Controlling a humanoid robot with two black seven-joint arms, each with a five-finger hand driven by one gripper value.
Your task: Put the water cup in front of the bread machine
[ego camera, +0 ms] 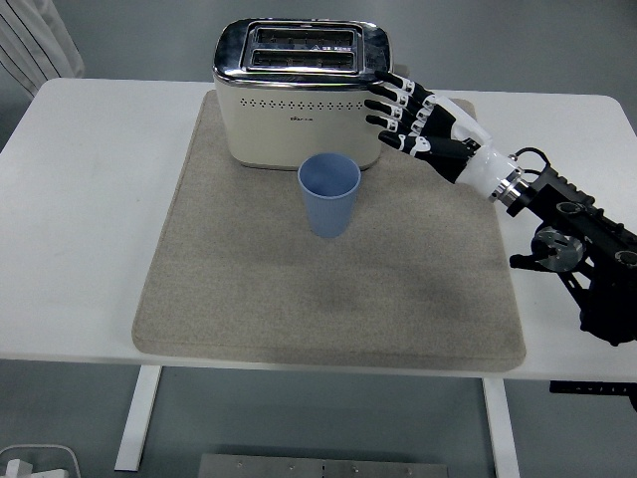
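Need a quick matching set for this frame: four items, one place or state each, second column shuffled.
Items:
1. cup
2. toaster
3. mat
4. right hand

Descriptions:
A. grey, flat, under both objects
B. open, holding nothing, by the toaster's right end
C. blue, upright, free on the mat
D. cream with chrome top, at the mat's far edge

Pairs: 1-C, 2-D, 3-A, 4-B
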